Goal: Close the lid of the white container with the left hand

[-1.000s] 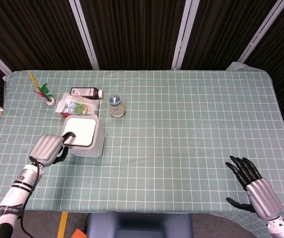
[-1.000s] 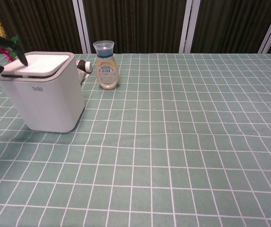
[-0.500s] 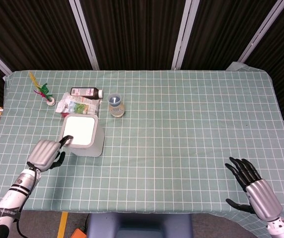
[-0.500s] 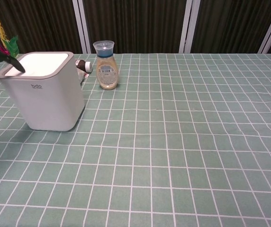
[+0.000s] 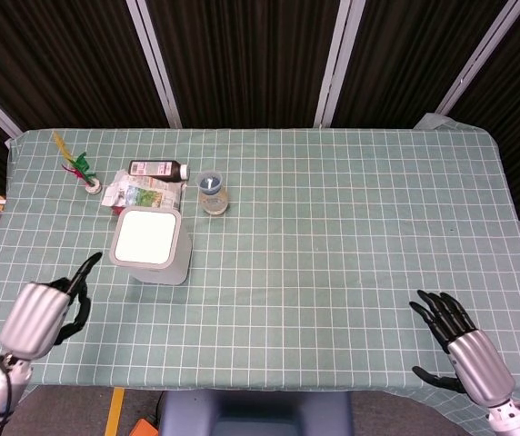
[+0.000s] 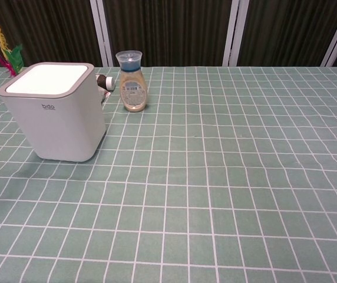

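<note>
My left hand (image 5: 46, 307) hangs over the near left corner of the table (image 5: 351, 227), holding nothing, one finger pointing toward the white container (image 5: 150, 246) while the others curl in loosely; it touches nothing and sits clear of the container, nearer to me and further left. The chest view does not catch this hand at all. The white container (image 6: 53, 112) stands upright on the green checked cloth in the left half of the table, its lid (image 6: 48, 77) lying flat and level inside the grey rim, closed. Just behind it, a crumpled packet (image 5: 138, 193) and a dark bottle (image 5: 158, 169) lie on their sides, and a small jar with a blue cap (image 6: 132, 80) stands upright just right of them. Further left, near the far edge, a shuttlecock with red, green and yellow feathers (image 5: 80, 170) stands on its base. My right hand (image 5: 460, 338) rests well apart from all of this at the near right corner, empty, its dark fingers spread and pointing away from me
</note>
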Controlling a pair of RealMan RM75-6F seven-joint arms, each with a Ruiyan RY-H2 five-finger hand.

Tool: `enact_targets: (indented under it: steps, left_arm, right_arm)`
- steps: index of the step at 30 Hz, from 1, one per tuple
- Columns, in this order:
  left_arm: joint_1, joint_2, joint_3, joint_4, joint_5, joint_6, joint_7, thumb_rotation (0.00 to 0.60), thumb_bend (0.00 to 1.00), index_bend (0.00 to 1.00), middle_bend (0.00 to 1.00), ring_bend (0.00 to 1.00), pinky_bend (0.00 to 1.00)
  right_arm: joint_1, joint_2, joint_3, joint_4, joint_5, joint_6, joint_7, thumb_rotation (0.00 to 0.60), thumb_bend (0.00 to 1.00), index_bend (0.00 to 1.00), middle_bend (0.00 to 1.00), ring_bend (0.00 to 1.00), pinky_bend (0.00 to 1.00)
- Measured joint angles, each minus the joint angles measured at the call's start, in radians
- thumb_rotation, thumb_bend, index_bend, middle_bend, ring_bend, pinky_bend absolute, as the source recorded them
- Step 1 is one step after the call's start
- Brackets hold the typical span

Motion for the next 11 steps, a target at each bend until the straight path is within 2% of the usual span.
enact_targets:
  steps: [2, 5, 8, 11]
  left_arm:
    - [0.079, -0.018, 0.034, 0.064, 0.034, 0.076, -0.034, 0.600, 0.47, 0.05, 0.00, 0.00, 0.00]
    - [0.163, -0.065, 0.061, 0.164, 0.029, 0.155, -0.130, 0.600, 0.46, 0.08, 0.00, 0.00, 0.00]
    - [0.196, -0.088, 0.073, 0.225, 0.017, 0.171, -0.210, 0.600, 0.46, 0.07, 0.00, 0.00, 0.00]
    - [0.214, -0.095, 0.079, 0.286, -0.001, 0.158, -0.219, 0.600, 0.46, 0.07, 0.00, 0.00, 0.00]
  right_arm:
    - [0.001, -0.001, -0.003, -0.001, -0.003, -0.005, -0.003, 0.600, 0.21, 0.00, 0.00, 0.00, 0.00]
    - [0.003, -0.005, -0.004, -0.001, -0.006, -0.006, -0.005, 0.600, 0.21, 0.00, 0.00, 0.00, 0.00]
    - [0.007, -0.007, -0.006, -0.001, -0.005, -0.021, -0.005, 0.600, 0.21, 0.00, 0.00, 0.00, 0.00]
    - [0.009, -0.008, -0.007, -0.003, -0.004, -0.026, -0.008, 0.600, 0.21, 0.00, 0.00, 0.00, 0.00]
